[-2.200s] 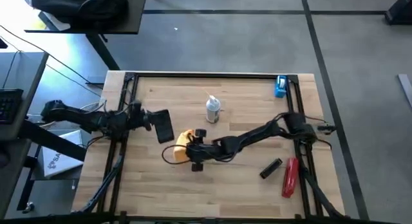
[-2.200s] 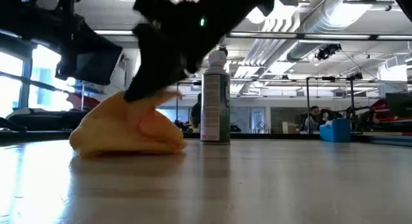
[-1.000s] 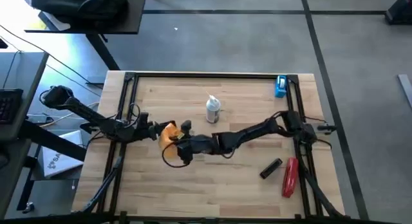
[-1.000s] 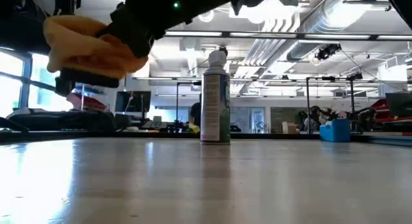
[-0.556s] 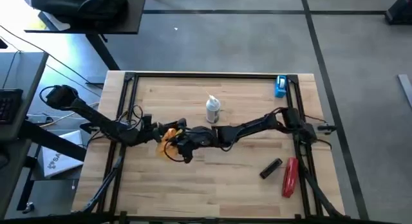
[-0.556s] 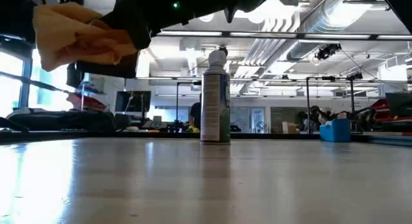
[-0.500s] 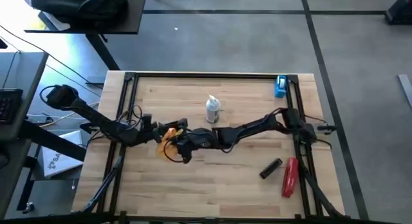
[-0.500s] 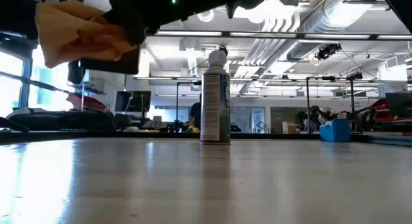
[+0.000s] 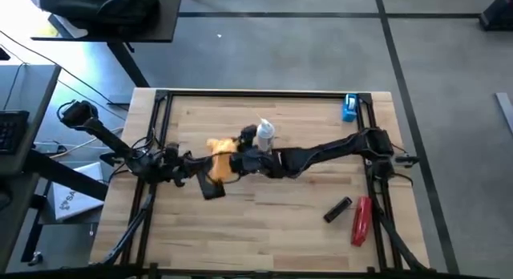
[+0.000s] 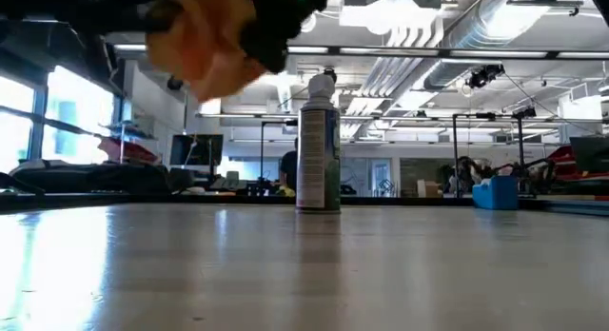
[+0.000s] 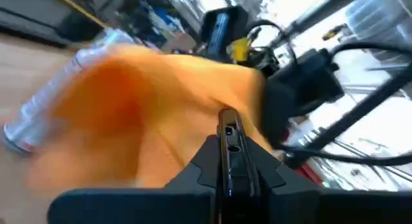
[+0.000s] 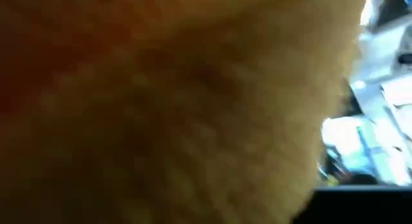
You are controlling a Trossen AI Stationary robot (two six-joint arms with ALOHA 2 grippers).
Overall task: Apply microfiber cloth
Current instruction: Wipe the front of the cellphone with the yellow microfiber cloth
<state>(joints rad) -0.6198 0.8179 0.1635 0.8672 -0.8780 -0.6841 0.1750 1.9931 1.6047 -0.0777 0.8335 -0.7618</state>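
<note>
Wooden table [image 9: 280, 231] bearing spray bottle [image 9: 265, 137]

Bright overhead strip lights, window glare at left; microfiber cloth [image 11: 148, 114] blurred, prob. motion, wrist pics esp.

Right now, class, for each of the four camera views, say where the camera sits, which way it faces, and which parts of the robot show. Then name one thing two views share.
High view: above the table, looking straight down; both arms show, meeting at the microfiber cloth.
Low view: at table-top height, looking level past the spray bottle into the room; dark arm parts cross the top.
Left wrist view: on the left arm, facing the cloth; the left claw's black fingers show at the bottom.
Right wrist view: on the right arm, filled by cloth.
Shared: all four views show the cloth.
</note>
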